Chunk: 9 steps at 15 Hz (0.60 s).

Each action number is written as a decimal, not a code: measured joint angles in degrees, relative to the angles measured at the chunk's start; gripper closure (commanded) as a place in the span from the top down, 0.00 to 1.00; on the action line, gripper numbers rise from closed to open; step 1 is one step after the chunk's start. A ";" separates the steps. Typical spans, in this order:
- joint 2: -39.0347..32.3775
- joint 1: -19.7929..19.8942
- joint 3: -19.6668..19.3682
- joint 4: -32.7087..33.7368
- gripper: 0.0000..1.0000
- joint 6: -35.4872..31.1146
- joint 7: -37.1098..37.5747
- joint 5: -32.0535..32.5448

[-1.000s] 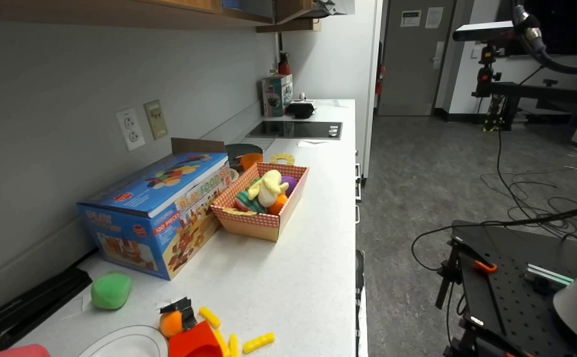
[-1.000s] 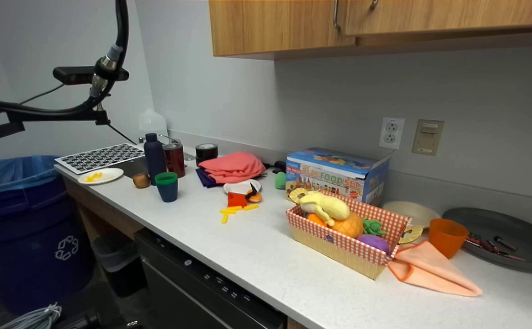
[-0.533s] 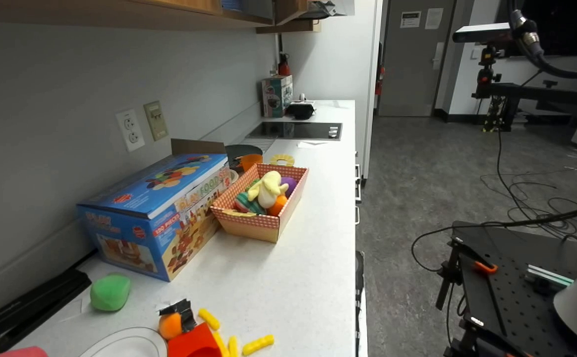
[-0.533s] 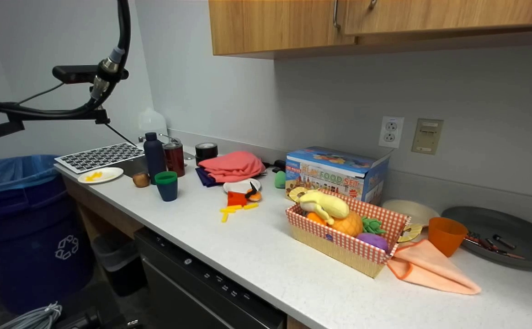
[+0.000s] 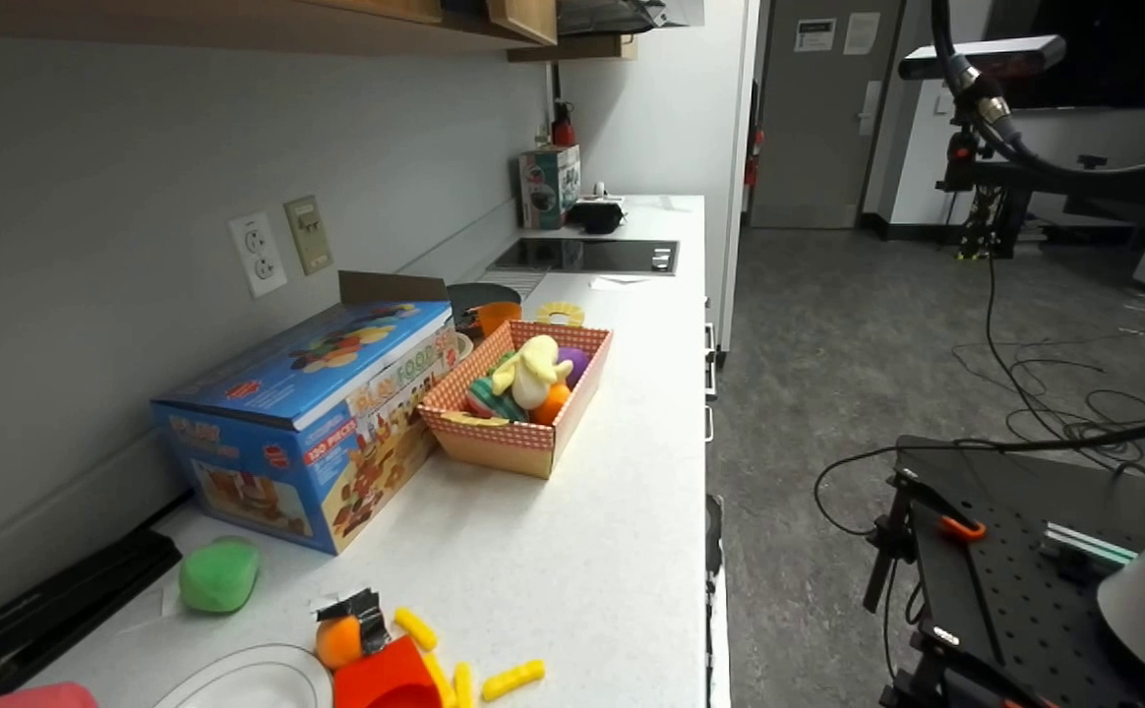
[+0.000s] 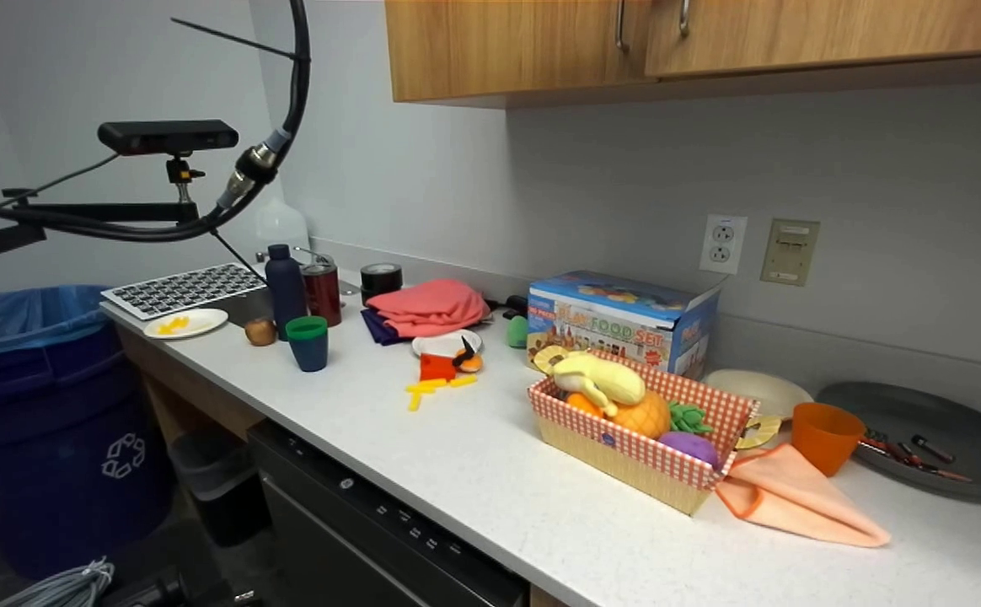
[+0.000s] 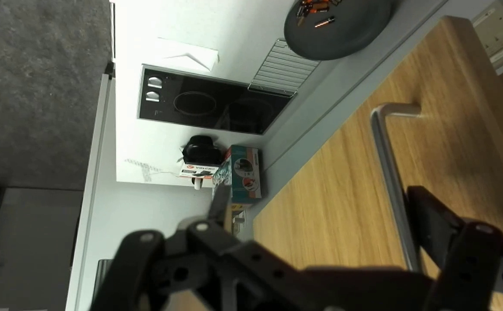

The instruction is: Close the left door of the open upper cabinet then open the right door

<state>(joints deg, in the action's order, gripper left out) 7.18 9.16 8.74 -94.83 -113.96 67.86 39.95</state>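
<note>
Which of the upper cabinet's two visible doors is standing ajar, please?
The right-hand door, angled slightly out with a dark gap beside it; the left-hand door looks shut.

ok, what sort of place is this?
Looks like a kitchenette, perhaps in a lab or office: cooktop set into the counter, upper cabinet on the wall, and a big recycling bin.
</note>
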 measured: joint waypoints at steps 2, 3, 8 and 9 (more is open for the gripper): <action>-1.18 -1.21 -0.60 1.56 1.00 1.21 -0.40 0.71; -1.58 -1.67 -0.90 2.13 1.00 1.62 -0.80 0.71; -3.17 -3.46 -1.92 4.26 1.00 3.13 -1.54 1.53; -3.54 -3.77 -2.02 4.70 1.00 3.40 -1.53 1.87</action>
<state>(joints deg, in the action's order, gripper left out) 3.65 5.39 6.72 -90.13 -110.56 66.33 41.82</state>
